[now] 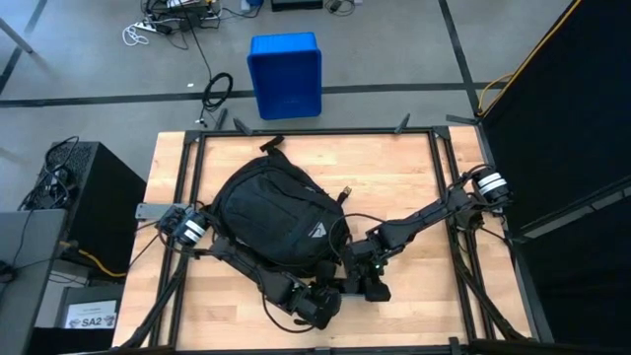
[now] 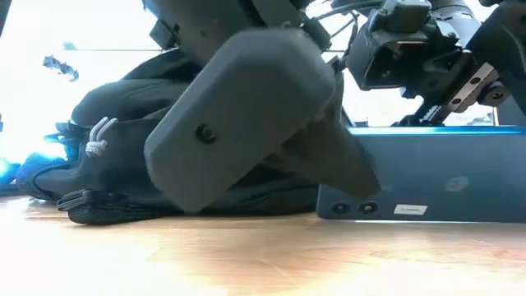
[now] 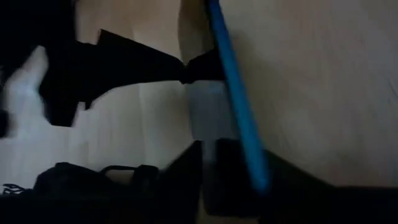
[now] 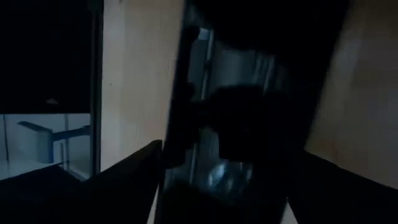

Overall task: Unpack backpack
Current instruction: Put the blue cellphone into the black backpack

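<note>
The black backpack (image 1: 271, 212) lies flat in the middle of the table, and its near end (image 2: 123, 140) shows in the low view with a white cord pull. A dark blue flat case with a bright blue rim (image 2: 427, 177) stands on the table at the backpack's near right side. My right gripper (image 1: 370, 281) is over the case and closing on it. My left gripper (image 1: 315, 304) is low at the backpack's near end, just left of the case, and fills the low view (image 2: 238, 115). The case's blue rim (image 3: 233, 93) runs past it in the left wrist view. My right gripper comes at the dark blue case from above. Its two fingers (image 4: 149, 171) stand on either side of the case's upper part (image 4: 242, 74), which fills the gap between them. The case's bottom (image 2: 411, 215) rests on the table. The exact contact is too dark to tell.
A blue plastic bin (image 1: 285, 74) stands on the floor beyond the table's far edge. A black frame (image 1: 315, 133) borders the tabletop. Bare wood (image 1: 414, 177) lies right of the backpack. Cables and a dark box (image 1: 79, 187) sit left of the table.
</note>
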